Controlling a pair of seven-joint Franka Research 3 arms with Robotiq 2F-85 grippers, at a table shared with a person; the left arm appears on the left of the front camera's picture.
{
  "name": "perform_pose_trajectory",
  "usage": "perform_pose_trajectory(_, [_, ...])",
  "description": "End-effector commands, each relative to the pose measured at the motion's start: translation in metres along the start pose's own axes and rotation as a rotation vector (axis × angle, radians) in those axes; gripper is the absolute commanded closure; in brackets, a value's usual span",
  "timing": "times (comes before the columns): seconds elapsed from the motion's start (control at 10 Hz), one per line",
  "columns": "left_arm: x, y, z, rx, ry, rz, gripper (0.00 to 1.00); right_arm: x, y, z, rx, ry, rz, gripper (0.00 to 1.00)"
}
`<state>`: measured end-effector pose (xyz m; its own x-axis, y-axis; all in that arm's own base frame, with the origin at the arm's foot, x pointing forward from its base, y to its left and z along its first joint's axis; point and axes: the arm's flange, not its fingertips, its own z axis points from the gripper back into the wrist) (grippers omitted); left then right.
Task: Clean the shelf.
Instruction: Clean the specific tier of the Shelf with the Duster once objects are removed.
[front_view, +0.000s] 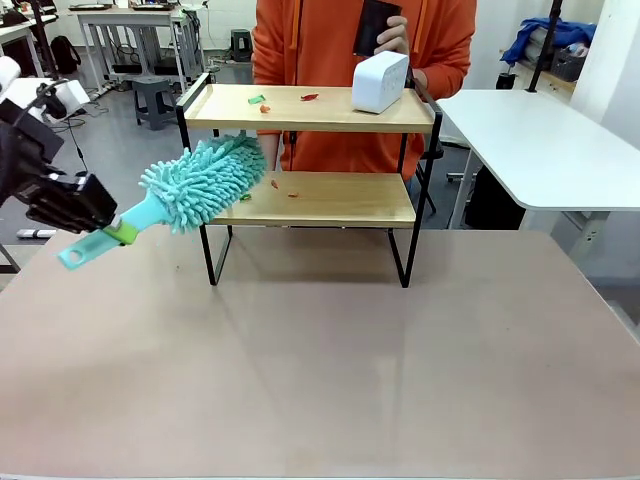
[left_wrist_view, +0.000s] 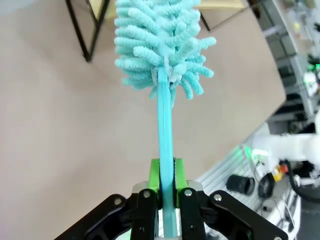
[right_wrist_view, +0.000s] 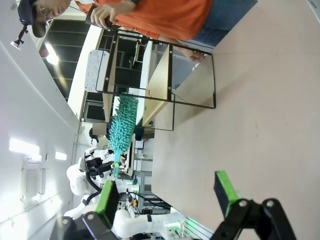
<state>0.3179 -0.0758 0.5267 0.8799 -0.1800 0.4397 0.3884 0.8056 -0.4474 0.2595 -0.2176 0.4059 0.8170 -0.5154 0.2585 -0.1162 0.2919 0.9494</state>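
The shelf stands at the far middle of the brown table, two light boards in a black frame. Small red and green scraps lie on its top board, and more scraps on the lower one. My left gripper is shut on the handle of a teal fluffy duster. The duster's head reaches the shelf's left end, between the two boards. In the left wrist view the green pads clamp the duster handle. My right gripper is open, far from the shelf.
A person in orange stands behind the shelf, holding a black object in one hand. A white box sits tilted at the right end of the top board. A white table stands at the right.
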Motion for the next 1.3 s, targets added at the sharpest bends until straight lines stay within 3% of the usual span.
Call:
perform_pose_trajectory(0.0, [0.008, -0.009, -0.023, 0.074, -0.063, 0.043, 0.87, 0.003, 0.001, -0.001, 0.017, -0.012, 0.028, 0.00])
perform_pose_trajectory(0.2, [0.018, -0.013, -0.040, 0.085, -0.029, 0.050, 0.87, 0.003, 0.001, -0.001, 0.017, -0.012, 0.028, 0.00])
perform_pose_trajectory(0.6, [0.031, -0.025, -0.066, 0.197, -0.065, 0.065, 0.87, 0.003, 0.001, -0.001, 0.017, -0.012, 0.028, 0.00])
perform_pose_trajectory(1.2, [0.035, -0.035, -0.081, 0.140, 0.025, -0.018, 0.87, 0.003, 0.001, -0.001, 0.017, -0.012, 0.028, 0.00])
